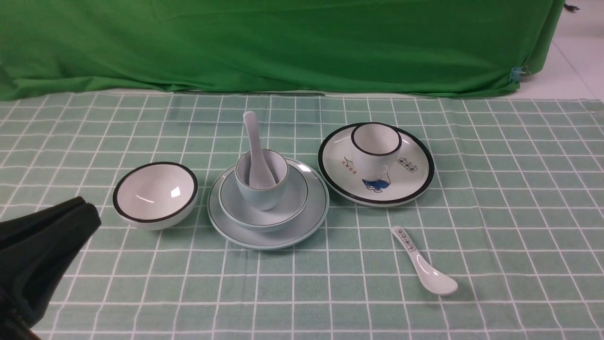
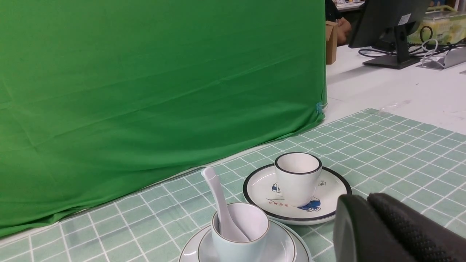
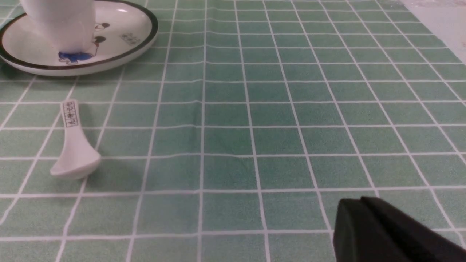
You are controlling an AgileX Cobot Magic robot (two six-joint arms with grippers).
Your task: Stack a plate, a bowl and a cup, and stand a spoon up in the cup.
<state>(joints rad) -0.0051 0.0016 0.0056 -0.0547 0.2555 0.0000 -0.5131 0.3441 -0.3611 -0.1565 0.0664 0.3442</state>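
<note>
Stack built at centre of the tabletop (image 1: 495,245): plate (image 1: 302,231) under bowl (image 1: 292,208), cup (image 1: 262,189) inside, spoon (image 1: 255,151) standing upright in the cup. Looks like the final step, task all but done. Left pincer (image 1: 87,208) clenched and empty, well clear to the left. Right pincer (image 3: 358,207) also clenched, holding nothing, off to the right, well away from the printed spoon (image 1: 424,264). Next, probably just keeping clear without nudging the stack.
</note>
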